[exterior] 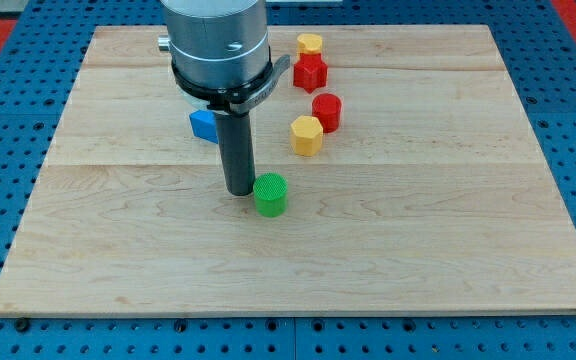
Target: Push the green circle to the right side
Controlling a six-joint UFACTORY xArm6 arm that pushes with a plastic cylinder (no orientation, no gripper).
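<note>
The green circle [270,194] is a short green cylinder standing near the middle of the wooden board [448,230]. My tip [239,190] rests on the board just to the view's left of the green circle, touching it or nearly so. The rod rises straight up from there into the grey arm body [216,45] at the view's top.
A blue block [204,124] lies partly hidden behind the rod. A yellow hexagon [307,135] and a red cylinder [327,111] stand up and to the right of the green circle. A red star-shaped block [310,72] and a small yellow block [310,44] lie near the top.
</note>
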